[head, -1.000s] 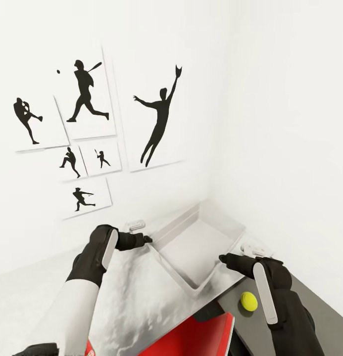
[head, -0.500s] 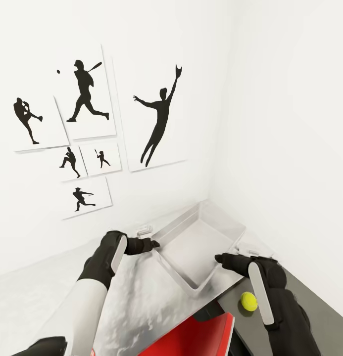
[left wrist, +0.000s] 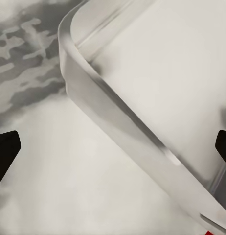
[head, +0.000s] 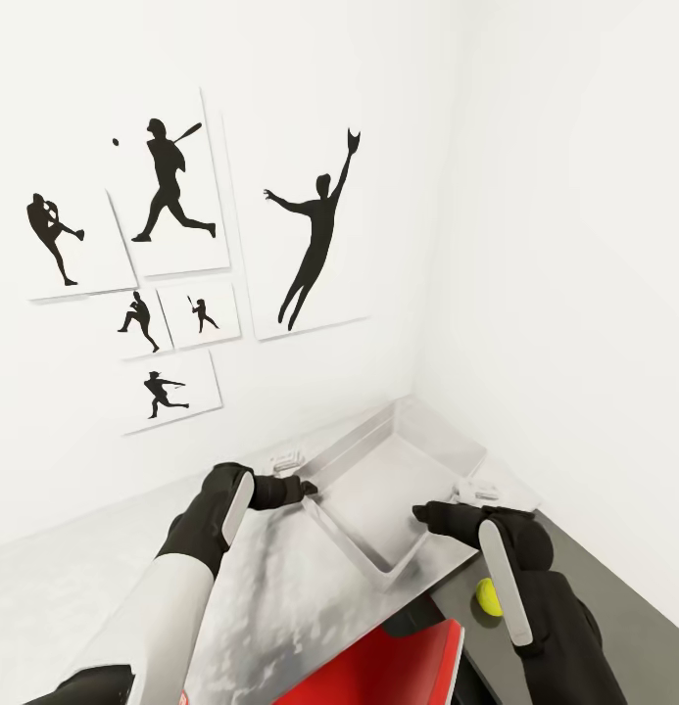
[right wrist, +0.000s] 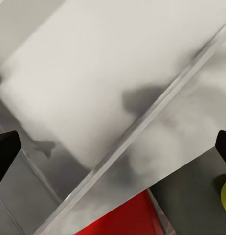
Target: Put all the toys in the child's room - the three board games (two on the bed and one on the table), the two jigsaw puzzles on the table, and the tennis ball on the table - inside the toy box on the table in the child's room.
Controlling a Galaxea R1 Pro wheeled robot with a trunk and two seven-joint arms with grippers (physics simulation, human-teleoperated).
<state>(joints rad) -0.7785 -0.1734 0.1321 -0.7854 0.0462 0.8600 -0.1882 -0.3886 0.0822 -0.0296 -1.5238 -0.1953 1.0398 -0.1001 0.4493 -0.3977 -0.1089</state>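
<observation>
Head view: both hands have closed in on the empty toy box (head: 398,480) at the far corner of the surface (head: 270,587). The left hand (head: 308,487) and right hand (head: 418,511) straddle adjoining walls, fingers spread, gripping nothing, so a lift looks near. The tennis ball (head: 487,596) lies right, half hidden behind the right arm. A red box (head: 388,671) is cut off near.

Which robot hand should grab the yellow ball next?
Probably the right gripper. The tennis ball lies just beside the right arm, on the dark surface next to the table. The left gripper sits across the empty toy box, farther away.
</observation>
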